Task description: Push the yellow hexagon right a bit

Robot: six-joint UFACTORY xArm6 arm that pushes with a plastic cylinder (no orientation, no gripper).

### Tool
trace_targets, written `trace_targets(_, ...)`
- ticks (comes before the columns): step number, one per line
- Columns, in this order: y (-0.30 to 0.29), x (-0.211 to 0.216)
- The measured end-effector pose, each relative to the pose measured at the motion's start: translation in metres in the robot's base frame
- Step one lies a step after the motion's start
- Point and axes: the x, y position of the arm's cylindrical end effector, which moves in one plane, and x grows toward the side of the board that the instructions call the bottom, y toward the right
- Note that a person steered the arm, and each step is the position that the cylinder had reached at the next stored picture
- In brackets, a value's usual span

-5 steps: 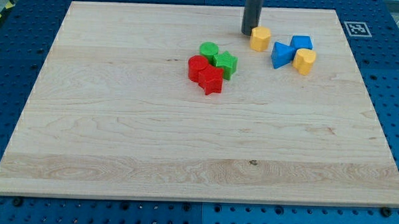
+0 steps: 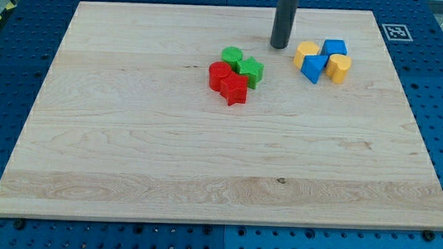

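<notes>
The yellow hexagon (image 2: 307, 50) lies on the wooden board (image 2: 132, 136) at the upper right, touching a blue block (image 2: 313, 67) below it and close to a blue block (image 2: 334, 47) on its right. A yellow heart-shaped block (image 2: 339, 67) sits at the right of that cluster. My tip (image 2: 279, 46) stands on the board just to the left of the yellow hexagon, with a small gap between them.
A green cylinder (image 2: 232, 55), a green star (image 2: 251, 69), a red cylinder (image 2: 220, 74) and a red star (image 2: 235, 89) cluster left of my tip. A marker tag (image 2: 395, 31) sits at the board's top right corner.
The yellow hexagon has moved right and slightly down, now against the blue blocks. My tip has shifted a little right and down.
</notes>
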Motion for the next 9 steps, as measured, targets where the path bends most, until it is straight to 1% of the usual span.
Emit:
trace_targets(2,-0.005,0.021)
trace_targets(4,0.011,0.037)
trace_targets(5,0.019,0.038)
trace_targets(9,0.024,0.038)
